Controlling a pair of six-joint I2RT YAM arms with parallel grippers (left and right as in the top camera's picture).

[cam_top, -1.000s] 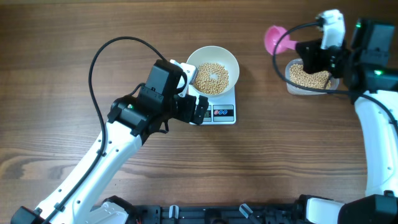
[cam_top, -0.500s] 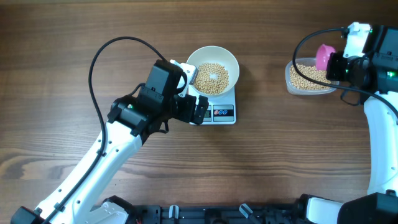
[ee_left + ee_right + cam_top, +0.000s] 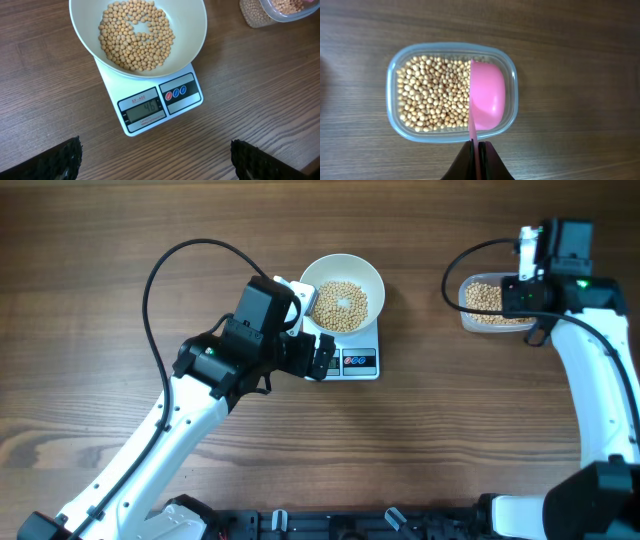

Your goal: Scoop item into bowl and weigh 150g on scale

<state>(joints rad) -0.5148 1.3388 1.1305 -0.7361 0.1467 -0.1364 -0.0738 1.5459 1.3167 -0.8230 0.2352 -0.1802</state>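
The white bowl (image 3: 194,30) is sitting on the scale (image 3: 176,102), near the bench's middle and toward its far edge. A layer of tan beans (image 3: 136,36) is covering the bowl's bottom, and the scale's display, facing the near edge, is showing what looks like 46. The left end effector (image 3: 155,159) is hovering just in front of the scale with its dark fingers (image 3: 64,161) spread wide apart, touching nothing. Over by the far right corner of the bench, a clear plastic tub (image 3: 391,102) is holding more beans. The right end effector (image 3: 476,149) is hanging above the tub, clamped tight on the thin handle of a pink scoop (image 3: 488,95), whose cup is lying inside one end of the tub.
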